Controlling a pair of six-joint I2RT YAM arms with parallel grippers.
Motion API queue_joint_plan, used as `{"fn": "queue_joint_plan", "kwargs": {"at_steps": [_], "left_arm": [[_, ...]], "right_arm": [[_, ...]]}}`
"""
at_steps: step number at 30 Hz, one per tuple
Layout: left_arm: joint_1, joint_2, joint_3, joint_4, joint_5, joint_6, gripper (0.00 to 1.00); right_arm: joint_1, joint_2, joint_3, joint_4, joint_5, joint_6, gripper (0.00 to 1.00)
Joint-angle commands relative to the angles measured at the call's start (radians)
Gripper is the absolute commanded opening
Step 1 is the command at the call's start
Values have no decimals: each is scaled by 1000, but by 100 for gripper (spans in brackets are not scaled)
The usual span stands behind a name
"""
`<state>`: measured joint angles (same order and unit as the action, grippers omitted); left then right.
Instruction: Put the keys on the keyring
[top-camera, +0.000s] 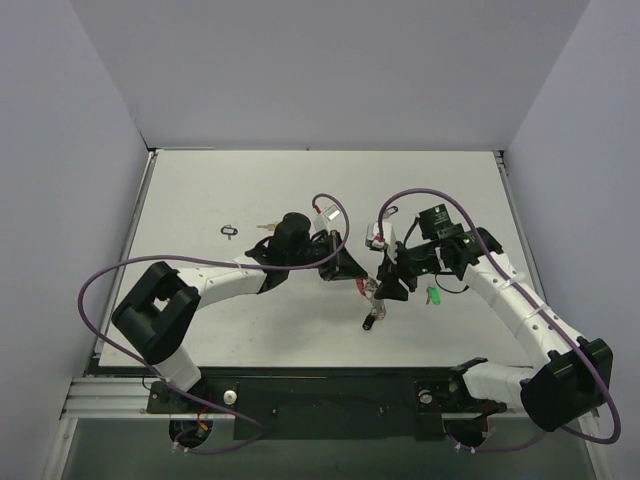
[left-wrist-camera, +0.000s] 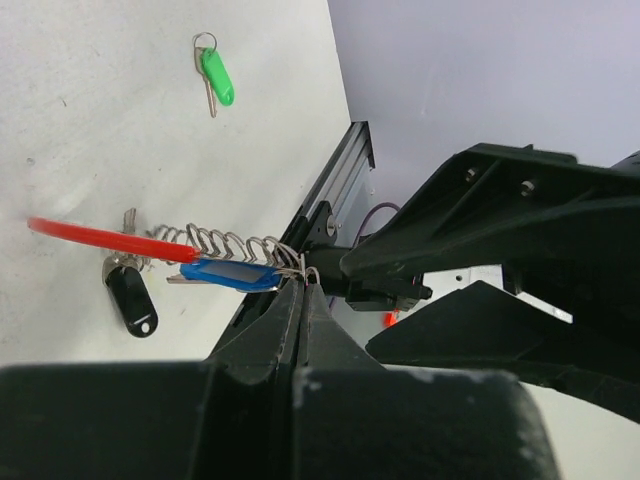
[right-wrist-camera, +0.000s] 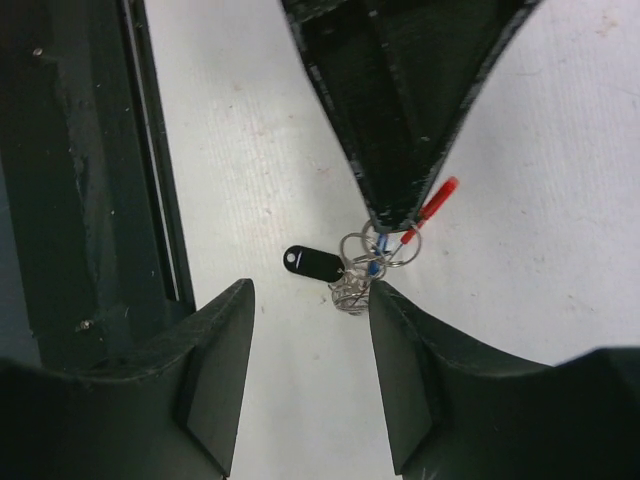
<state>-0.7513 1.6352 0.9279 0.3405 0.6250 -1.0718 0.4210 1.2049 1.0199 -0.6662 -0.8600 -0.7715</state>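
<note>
My left gripper (left-wrist-camera: 303, 282) is shut on one end of the keyring (left-wrist-camera: 225, 243), a silver coil with a red plastic piece (left-wrist-camera: 90, 235), and holds it above the table. A blue key (left-wrist-camera: 228, 275) hangs on the coil near the jaws and a black key (left-wrist-camera: 130, 298) hangs at its far end. My right gripper (right-wrist-camera: 310, 300) is open, its right finger (right-wrist-camera: 400, 330) close beside the coil (right-wrist-camera: 352, 290). A green key (top-camera: 433, 296) lies on the table by the right arm. A yellow key (top-camera: 265, 226) lies behind the left wrist.
A small bare black loop (top-camera: 230, 231) lies at the left of the white table (top-camera: 250, 180). The two grippers (top-camera: 365, 277) (top-camera: 392, 284) meet near the table's middle. The metal rail (top-camera: 300, 390) runs along the near edge.
</note>
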Motion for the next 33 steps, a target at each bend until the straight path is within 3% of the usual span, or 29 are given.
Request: {"fn": "queue_joint_plan", "kwargs": {"at_steps": [1, 6, 10, 17, 25, 33], "left_arm": [[-19, 28, 26, 146, -31, -71, 0], [-23, 45, 9, 195, -80, -122, 0], [-25, 31, -6, 229, -133, -181, 0], [-25, 49, 12, 224, -208, -234, 0], [-37, 115, 75, 227, -231, -246, 0], [-42, 146, 107, 227, -223, -251, 0]], "right_arm": [[-36, -36, -24, 50, -7, 106, 45], [-33, -50, -44, 91, 56, 167, 45], [-71, -39, 9, 102, 118, 283, 45], [-93, -38, 75, 96, 179, 346, 44], [-82, -38, 59, 129, 225, 364, 42], [-1, -33, 13, 215, 438, 344, 43]]}}
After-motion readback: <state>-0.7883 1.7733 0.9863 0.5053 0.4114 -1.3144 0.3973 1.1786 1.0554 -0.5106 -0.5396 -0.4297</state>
